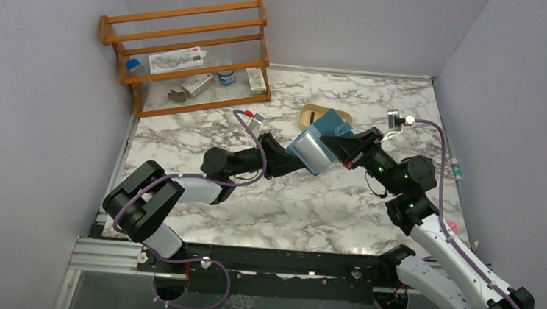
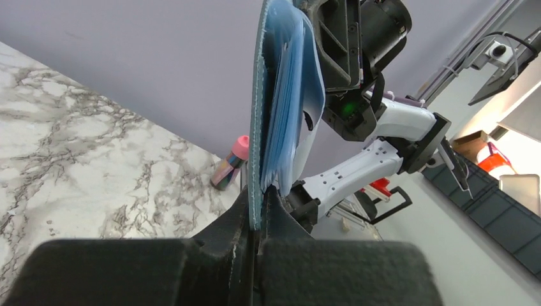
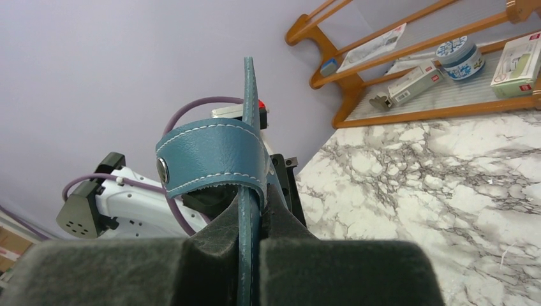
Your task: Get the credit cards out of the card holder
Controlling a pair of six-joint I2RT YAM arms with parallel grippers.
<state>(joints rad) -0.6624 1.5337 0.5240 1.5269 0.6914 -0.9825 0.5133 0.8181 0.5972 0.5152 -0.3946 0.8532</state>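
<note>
The teal-blue card holder hangs open in the air above the middle of the table, held between both grippers. My left gripper is shut on one flap's edge; in the left wrist view that flap stands upright between my jaws. Pale blue-white plastic card sleeves lie layered against its inner face and also show in the top view. My right gripper is shut on the other flap's edge, with the snap tab curling over just above the jaws.
A tan rounded tray lies on the marble table just behind the holder. A wooden rack with small boxes and a jar stands at the back left. A pink-capped bottle stands by the right wall.
</note>
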